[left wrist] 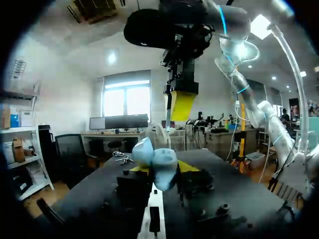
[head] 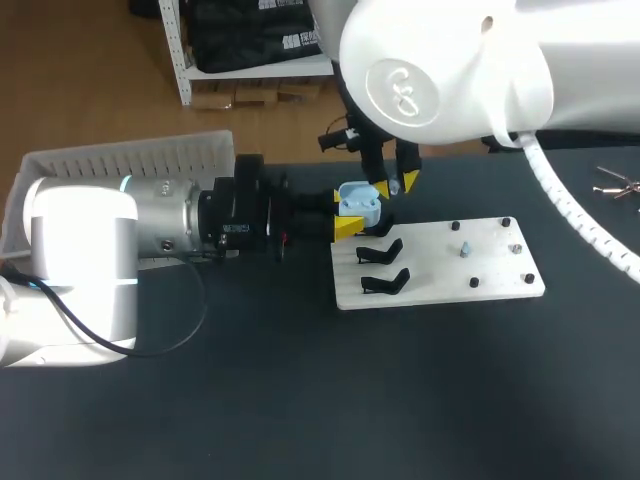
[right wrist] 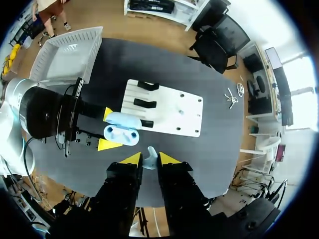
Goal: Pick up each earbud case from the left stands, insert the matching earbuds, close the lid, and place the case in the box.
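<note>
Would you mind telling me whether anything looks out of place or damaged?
Nothing stands out: the left gripper grips the open case, the right gripper holds one earbud above it, another earbud sits on the white board.

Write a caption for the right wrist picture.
Right gripper pinching a pale blue earbud above the open pale blue case held by the left gripper.

Dark grey matte tabletop (head: 300, 400), warm brown wooden floor (head: 80, 80) beyond it, white metal shelving unit (head: 182, 50) by the far edge, pale plain wall (left wrist: 65, 89), wide bright window (left wrist: 127, 99), long desk with dark monitors (left wrist: 119, 122), black swivel office chair (left wrist: 70, 149), glowing square ceiling light panel (left wrist: 261, 25).
</note>
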Robot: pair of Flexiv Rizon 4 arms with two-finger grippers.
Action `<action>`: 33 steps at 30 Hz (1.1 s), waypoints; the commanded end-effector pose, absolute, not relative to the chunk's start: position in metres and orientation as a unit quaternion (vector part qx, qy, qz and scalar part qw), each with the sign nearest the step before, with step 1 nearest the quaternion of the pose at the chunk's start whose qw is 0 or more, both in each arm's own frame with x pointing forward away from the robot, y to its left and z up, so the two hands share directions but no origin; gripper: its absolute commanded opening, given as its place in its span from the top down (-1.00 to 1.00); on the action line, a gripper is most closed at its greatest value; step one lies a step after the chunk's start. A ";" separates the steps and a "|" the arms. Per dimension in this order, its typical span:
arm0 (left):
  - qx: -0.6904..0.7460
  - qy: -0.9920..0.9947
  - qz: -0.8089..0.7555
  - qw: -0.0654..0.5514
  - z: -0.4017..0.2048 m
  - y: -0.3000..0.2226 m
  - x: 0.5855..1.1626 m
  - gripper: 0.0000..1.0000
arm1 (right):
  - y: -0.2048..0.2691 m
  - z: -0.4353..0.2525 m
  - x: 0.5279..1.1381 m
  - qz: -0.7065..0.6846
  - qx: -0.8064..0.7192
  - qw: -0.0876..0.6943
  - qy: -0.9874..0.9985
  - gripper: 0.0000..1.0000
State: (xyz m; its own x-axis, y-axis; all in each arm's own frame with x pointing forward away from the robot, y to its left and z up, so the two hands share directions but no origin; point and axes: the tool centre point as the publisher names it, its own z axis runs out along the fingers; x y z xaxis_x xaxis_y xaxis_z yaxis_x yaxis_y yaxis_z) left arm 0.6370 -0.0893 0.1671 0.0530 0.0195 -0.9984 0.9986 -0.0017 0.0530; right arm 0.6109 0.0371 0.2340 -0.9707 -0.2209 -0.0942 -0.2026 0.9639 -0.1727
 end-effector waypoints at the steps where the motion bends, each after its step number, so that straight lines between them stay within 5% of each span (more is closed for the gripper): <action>1: 0.518 0.490 -0.482 0.509 0.166 -0.090 0.638 1.00 | 0.036 0.238 0.615 -0.066 -0.028 0.049 0.996 1.00; 10: 0.518 0.490 -0.482 0.509 0.166 -0.090 0.638 1.00 | 0.045 0.241 0.621 -0.028 0.100 0.047 0.993 1.00; 33: 0.518 0.490 -0.482 0.509 0.166 -0.090 0.638 1.00 | 0.053 0.228 0.619 -0.049 0.097 0.022 0.994 1.00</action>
State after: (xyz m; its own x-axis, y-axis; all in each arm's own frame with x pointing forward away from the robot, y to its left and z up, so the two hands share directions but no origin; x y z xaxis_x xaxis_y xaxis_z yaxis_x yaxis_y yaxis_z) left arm 0.6370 -0.0893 0.1671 0.0530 0.0195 -0.9984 0.9986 -0.0017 0.0529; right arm 0.6191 0.0528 0.2276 -0.9801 0.1915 -0.0532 0.1957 0.9763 -0.0921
